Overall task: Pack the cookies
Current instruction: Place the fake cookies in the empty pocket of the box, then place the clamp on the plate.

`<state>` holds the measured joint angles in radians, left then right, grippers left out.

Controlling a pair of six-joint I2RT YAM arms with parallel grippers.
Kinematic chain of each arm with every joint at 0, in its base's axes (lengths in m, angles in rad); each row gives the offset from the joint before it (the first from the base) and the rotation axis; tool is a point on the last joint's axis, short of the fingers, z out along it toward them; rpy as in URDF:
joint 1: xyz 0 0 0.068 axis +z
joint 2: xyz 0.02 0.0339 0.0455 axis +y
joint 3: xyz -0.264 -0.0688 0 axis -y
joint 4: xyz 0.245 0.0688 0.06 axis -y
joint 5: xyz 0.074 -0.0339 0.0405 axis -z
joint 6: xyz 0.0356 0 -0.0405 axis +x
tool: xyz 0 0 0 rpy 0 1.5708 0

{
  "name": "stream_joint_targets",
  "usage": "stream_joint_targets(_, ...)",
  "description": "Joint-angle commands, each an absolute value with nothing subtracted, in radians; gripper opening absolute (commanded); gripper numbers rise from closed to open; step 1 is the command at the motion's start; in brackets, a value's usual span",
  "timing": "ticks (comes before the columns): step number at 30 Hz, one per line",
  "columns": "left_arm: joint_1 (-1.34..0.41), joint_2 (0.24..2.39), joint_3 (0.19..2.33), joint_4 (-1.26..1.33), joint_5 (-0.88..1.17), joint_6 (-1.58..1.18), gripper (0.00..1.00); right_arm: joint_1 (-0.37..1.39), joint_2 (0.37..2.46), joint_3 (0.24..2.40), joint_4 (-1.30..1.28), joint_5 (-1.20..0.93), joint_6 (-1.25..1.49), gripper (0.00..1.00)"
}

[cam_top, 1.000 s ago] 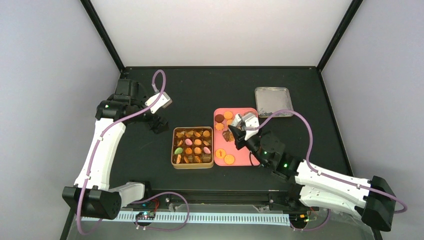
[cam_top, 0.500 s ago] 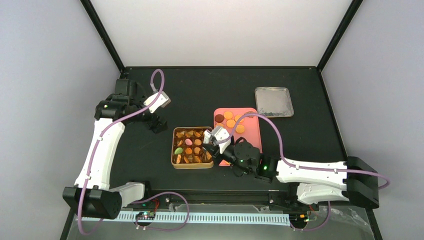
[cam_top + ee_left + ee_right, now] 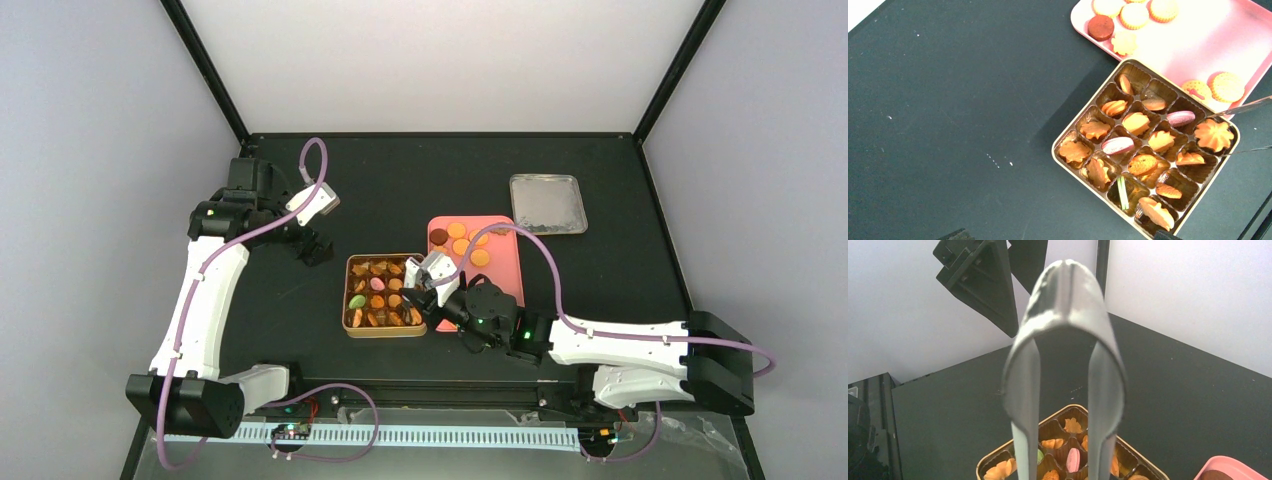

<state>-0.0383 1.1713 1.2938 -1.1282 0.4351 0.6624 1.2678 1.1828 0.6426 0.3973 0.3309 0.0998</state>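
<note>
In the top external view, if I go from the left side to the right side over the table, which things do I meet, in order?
left gripper → cookie tin → pink tray → silver lid

Right gripper (image 3: 428, 280) and tongs (image 3: 1066, 340) swung left, off pink tray (image 3: 502, 238), over tin (image 3: 385, 335) edge

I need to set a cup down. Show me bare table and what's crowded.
Bare: the table beyond the tin and pink tray, up to the silver lid; also left of the tin. Crowded: tin's right edge, where the right gripper holds tongs.
</note>
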Motion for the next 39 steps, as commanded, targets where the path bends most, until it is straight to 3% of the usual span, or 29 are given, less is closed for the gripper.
stream_joint_targets(1, -0.030, 1.160, 1.322, -1.144, 0.448, 0.676, 0.96, 1.272, 1.160, 0.649, 0.464, 0.350, 0.109, 0.37)
stream_joint_targets(12, -0.031, 1.162, 1.324, -1.145, 0.446, 0.677, 0.96, 1.255, 1.110, 0.657, 0.426, 0.443, 0.105, 0.34)
stream_joint_targets(17, -0.031, 1.163, 1.330, -1.147, 0.448, 0.675, 0.96, 1.135, 1.095, 0.743, 0.191, 0.483, 0.198, 0.30)
stream_joint_targets(22, -0.030, 1.162, 1.327, -1.147, 0.442, 0.676, 0.96, 0.922, 1.116, 0.802, -0.095, 0.394, 0.353, 0.29)
stream_joint_targets(28, -0.030, 1.164, 1.330, -1.147, 0.443, 0.675, 0.96, 0.786, 1.245, 0.863, -0.330, 0.298, 0.433, 0.30)
stream_joint_targets(39, -0.031, 1.152, 1.331, -1.150, 0.452, 0.669, 0.96, 0.688, 1.561, 1.036, -0.404, 0.240, 0.440, 0.39)
